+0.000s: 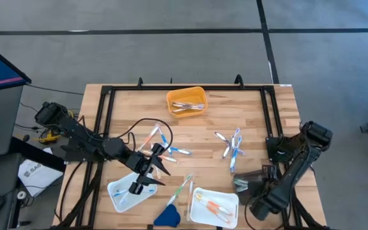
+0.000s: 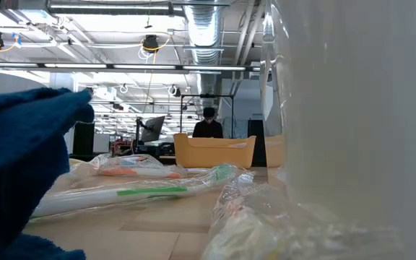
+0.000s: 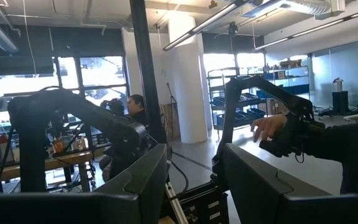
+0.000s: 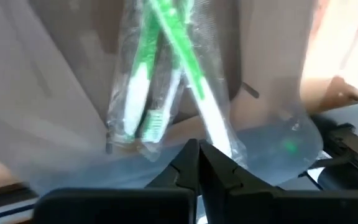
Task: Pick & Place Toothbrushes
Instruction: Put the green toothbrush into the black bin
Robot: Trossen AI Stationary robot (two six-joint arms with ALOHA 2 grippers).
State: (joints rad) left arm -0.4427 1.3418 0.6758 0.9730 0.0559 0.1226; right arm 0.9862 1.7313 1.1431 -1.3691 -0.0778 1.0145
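Wrapped toothbrushes lie loose on the wooden table: one cluster point(image 1: 161, 147) left of centre, another point(image 1: 232, 148) right of centre, and green ones point(image 1: 183, 187) near the front. My right gripper point(image 1: 243, 184) point(image 4: 197, 149) hovers at the front right, pointing steeply down and shut. Green toothbrushes in clear wrappers point(image 4: 148, 93) show just beyond its fingertips. My left gripper point(image 1: 147, 167) point(image 3: 194, 180) stands open above the front-left white tray point(image 1: 125, 191). It is tipped slightly upward and has nothing between its fingers. My right gripper has the clear wrapper of a long green-and-white toothbrush point(image 4: 219, 140) just beyond its fingertips, coming from above and pointing steeply down. The shut fingers pinch nothing. The toothbrush reaches away from the fingertips across two other wrapped green ones.
An orange tray point(image 1: 186, 102) point(image 2: 214, 150) with pale toothbrushes stands at the far middle. A white tray point(image 1: 232, 199) at the front middle holds orange ones. A dark-blue wedge point(image 1: 167, 216) point(image 2: 20, 166) lies at the front edge. A translucent plastic wall point(image 4: 278, 140) shows beside my right gripper. People point(image 2: 208, 123) are in the room behind.
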